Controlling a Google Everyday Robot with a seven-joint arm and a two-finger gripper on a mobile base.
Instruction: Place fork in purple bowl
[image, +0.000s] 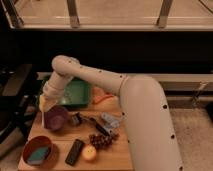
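Note:
The purple bowl (58, 119) stands at the left of the wooden table. My gripper (43, 103) hangs just above the bowl's left rim, at the end of the arm that reaches in from the right. It is part open above the fork (45, 118), a thin pale stick that points straight down below the gripper. The fork's lower tip is at the bowl's left edge. I cannot tell whether the tip touches the bowl.
A green tray (76, 93) lies behind the bowl. An orange curved tool (102, 98), a black-handled utensil (93, 123), dark grapes (102, 140), a black block (75, 151) and a yellow fruit (90, 153) lie to the right. An orange-brown bowl (36, 148) with a sponge stands front left.

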